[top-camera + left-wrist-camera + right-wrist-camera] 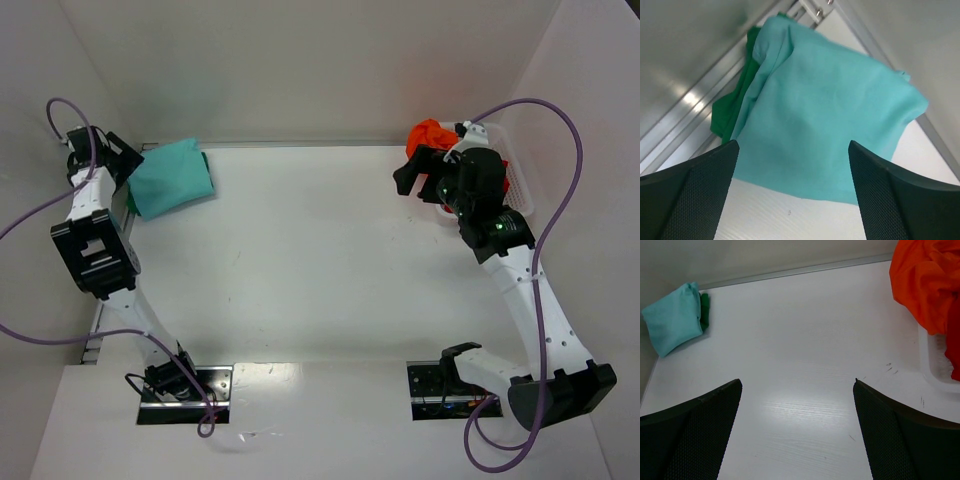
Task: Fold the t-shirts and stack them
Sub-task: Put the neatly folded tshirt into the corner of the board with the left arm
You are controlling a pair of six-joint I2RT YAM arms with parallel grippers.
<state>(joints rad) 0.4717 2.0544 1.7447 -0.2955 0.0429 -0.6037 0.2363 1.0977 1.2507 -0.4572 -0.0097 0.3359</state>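
1. Lying folded in the far left corner of the counter (pixel 320 270), the light teal t-shirt (pixel 172 177) sits close to both the back wall (pixel 330 70) and the left wall (pixel 30 60).
2. A dark green t-shirt (pixel 733 107) lies beneath it, the two touching as a stack. Only the green edge shows, on the sides facing the left wall and the open counter.
3. The left claw (pixel 792 145) is at the left edge of the teal shirt, its jaws spread wide with nothing between them. In the left wrist view the teal cloth fills the gap beyond the tips. Whether either tip touches the cloth cannot be told.
4. The bright orange t-shirt (pixel 428 135) is bunched and unfolded at the far right of the counter, spilling over the rim of the white mesh basket (pixel 524 200).
5. The red t-shirt (pixel 955 340) is in that basket, just beside the orange one. Only a strip of it shows at the edge of the right wrist view.
6. The right claw (pixel 797 382) is raised over bare counter just beside the basket, its jaws wide and gripping nothing. It faces across the counter towards the teal and green stack.
7. The folded stack on the left and the loose shirts on the right are well apart, with open counter between them.
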